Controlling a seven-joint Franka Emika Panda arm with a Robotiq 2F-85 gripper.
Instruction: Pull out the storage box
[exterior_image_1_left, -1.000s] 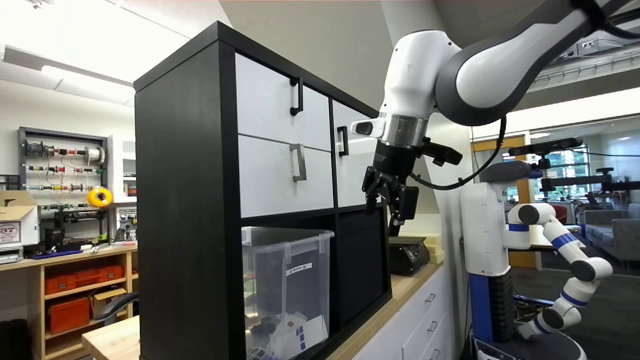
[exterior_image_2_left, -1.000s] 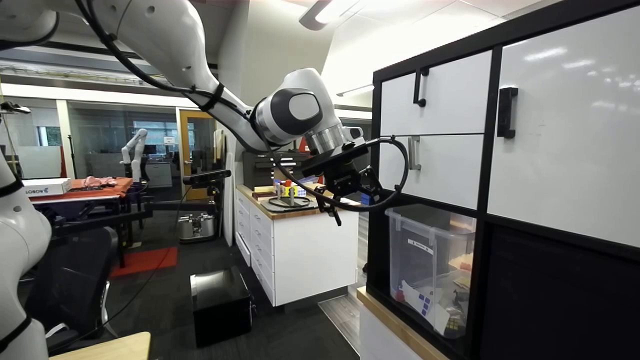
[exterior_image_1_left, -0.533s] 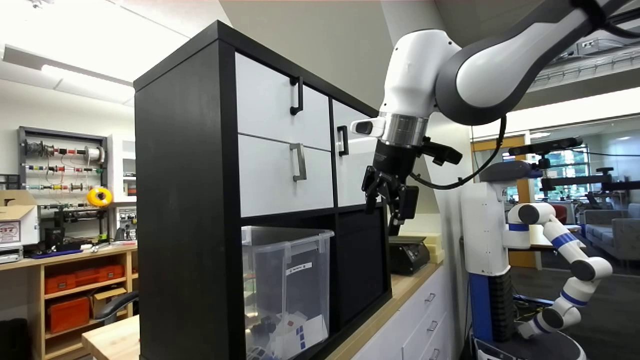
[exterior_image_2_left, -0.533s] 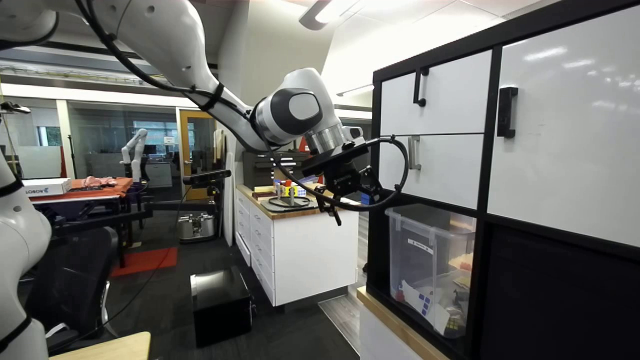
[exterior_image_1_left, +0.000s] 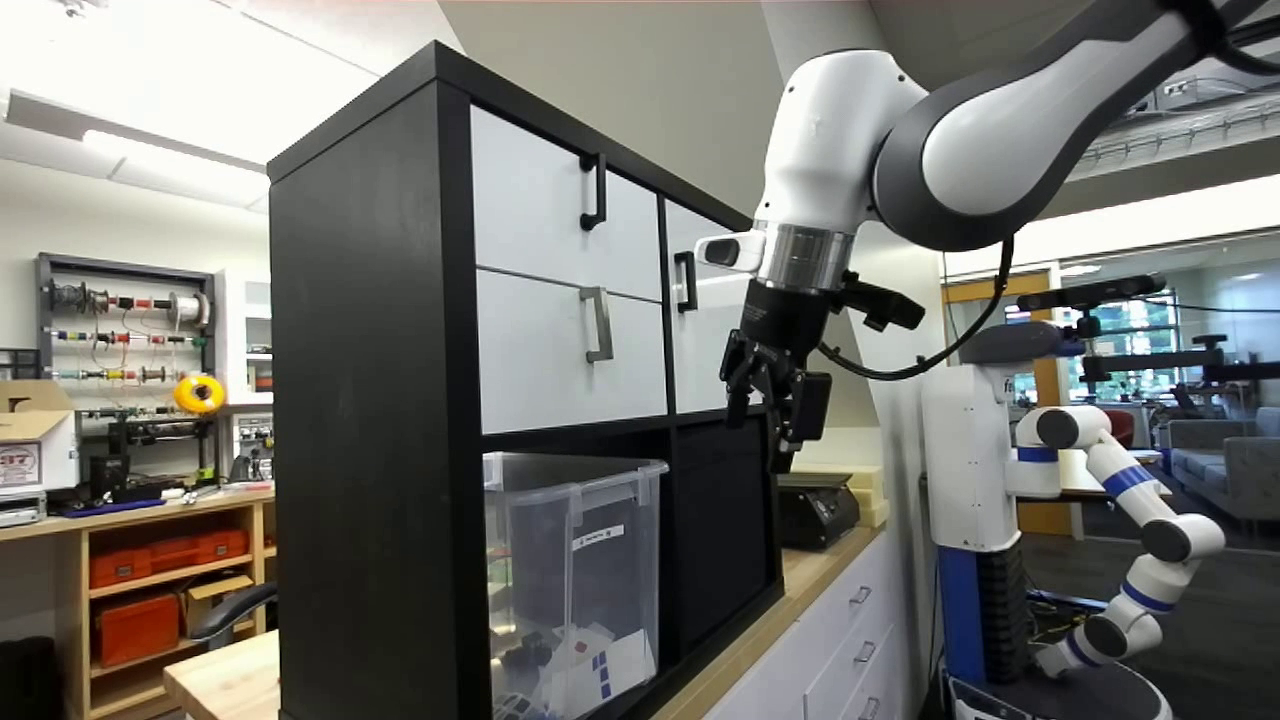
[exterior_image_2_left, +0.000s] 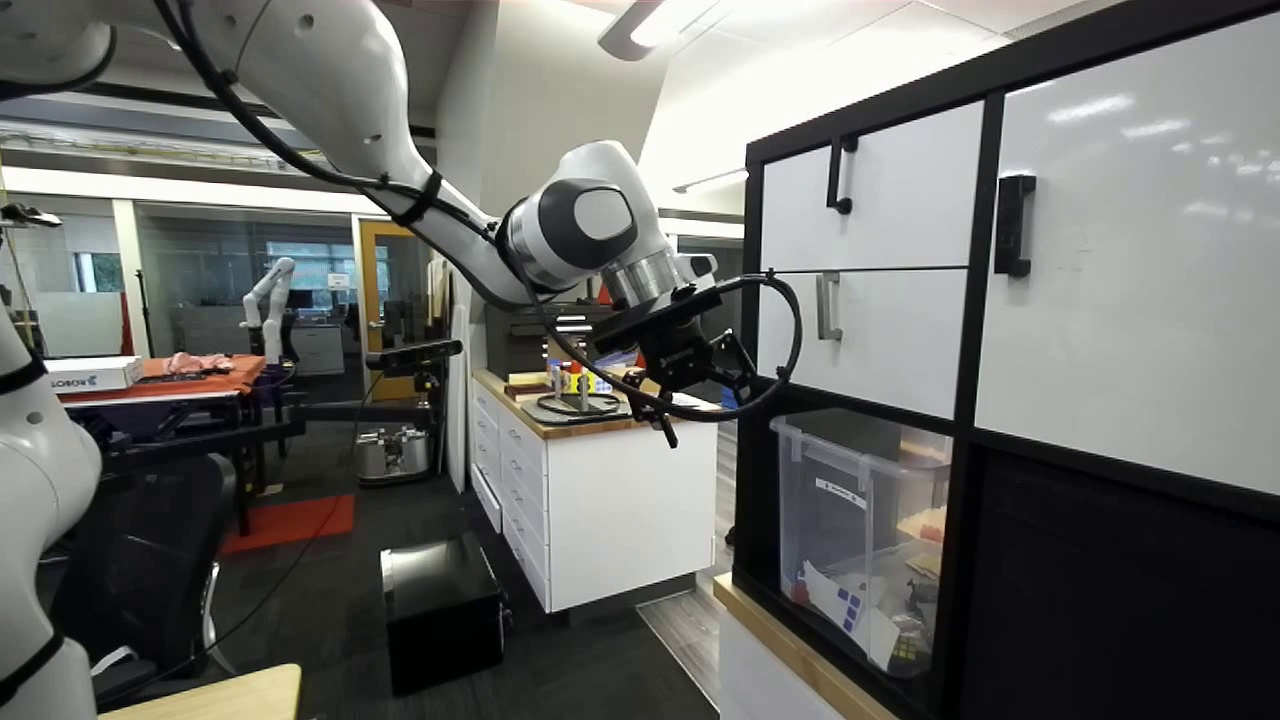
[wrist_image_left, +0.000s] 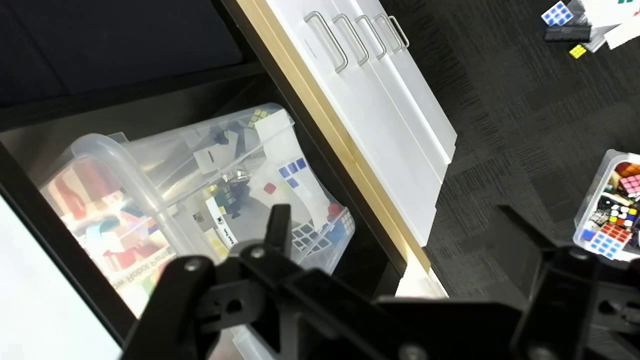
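Observation:
The storage box, a clear plastic bin with a thick rim, stands in the lower end cubby of the black shelf in both exterior views. Papers and small puzzle pieces show through its walls. In the wrist view the storage box lies at the left, tilted in the picture. My gripper is open and empty, pointing down in front of the shelf, in both exterior views. In the wrist view its fingers are wide apart. The left finger overlaps the box in the picture; no contact shows.
White drawers with handles fill the cubbies above the box. The black shelf stands on a wooden counter over white drawers with metal handles. A clear bin of puzzle cubes sits on the floor. A black box also stands there.
My gripper has shifted slightly to the left in both exterior views, mostly in the last half second. It stays open. The storage box has not moved.

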